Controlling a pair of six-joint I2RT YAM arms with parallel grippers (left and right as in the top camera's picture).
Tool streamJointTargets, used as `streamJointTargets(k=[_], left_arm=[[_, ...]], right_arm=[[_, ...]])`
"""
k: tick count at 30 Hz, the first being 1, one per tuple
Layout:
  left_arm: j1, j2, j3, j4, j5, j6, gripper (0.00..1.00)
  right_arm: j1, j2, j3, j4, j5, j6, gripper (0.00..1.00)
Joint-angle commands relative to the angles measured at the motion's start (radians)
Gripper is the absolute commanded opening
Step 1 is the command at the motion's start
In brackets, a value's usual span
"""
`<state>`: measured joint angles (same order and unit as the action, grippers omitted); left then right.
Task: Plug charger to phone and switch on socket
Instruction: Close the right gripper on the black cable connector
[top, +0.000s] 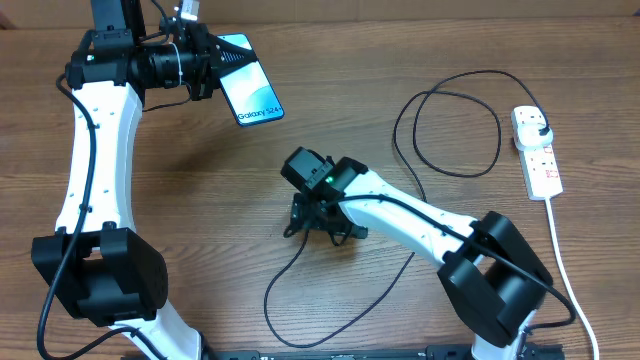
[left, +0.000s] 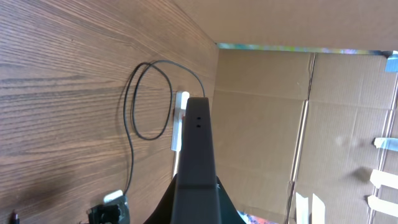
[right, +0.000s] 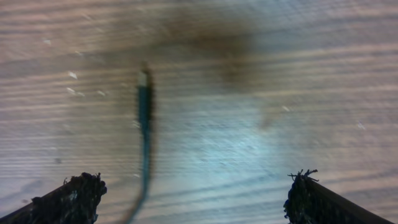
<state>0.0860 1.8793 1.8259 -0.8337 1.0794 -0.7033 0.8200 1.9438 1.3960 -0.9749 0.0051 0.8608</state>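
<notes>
Upper left, left gripper (top: 210, 65) clamped on the phone (top: 252, 92); mid-frame, right gripper (top: 320, 218) spread wide (holding nothing) above the charger (right: 144, 112) tip.

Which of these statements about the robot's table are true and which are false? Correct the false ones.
1. The left gripper holds the phone. True.
2. The phone's screen is dark. False: it is lit blue.
3. The right gripper is open above the cable. True.
4. The cable is plugged into the phone. False: its tip lies on the table, apart from the phone.
5. A white plug sits in the power strip. True.
</notes>
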Motion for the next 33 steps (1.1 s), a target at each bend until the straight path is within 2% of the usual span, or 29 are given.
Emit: streamJointTargets(k=[1, 15, 24, 29, 33], left_arm=[[0.017, -0.015, 0.016, 0.008, 0.026, -0.011, 0.04], [0.047, -0.015, 0.016, 0.009, 0.040, -0.011, 0.04], [0.047, -0.015, 0.016, 0.009, 0.040, -0.010, 0.04], [0.047, -0.015, 0.016, 0.008, 0.040, -0.010, 0.04], [0.047, -0.015, 0.016, 0.008, 0.040, -0.007, 0.04]], right_arm=[[0.003, 0.027, 0.038, -0.003, 0.008, 0.023, 0.97], [0.003, 0.110, 0.038, 0.058, 0.001, 0.025, 0.95], [0.004, 0.145, 0.038, 0.083, 0.002, 0.025, 0.86], [0.004, 0.145, 0.038, 0.083, 0.009, 0.025, 0.75], [0.004, 0.146, 0.037, 0.083, 0.017, 0.025, 0.71]])
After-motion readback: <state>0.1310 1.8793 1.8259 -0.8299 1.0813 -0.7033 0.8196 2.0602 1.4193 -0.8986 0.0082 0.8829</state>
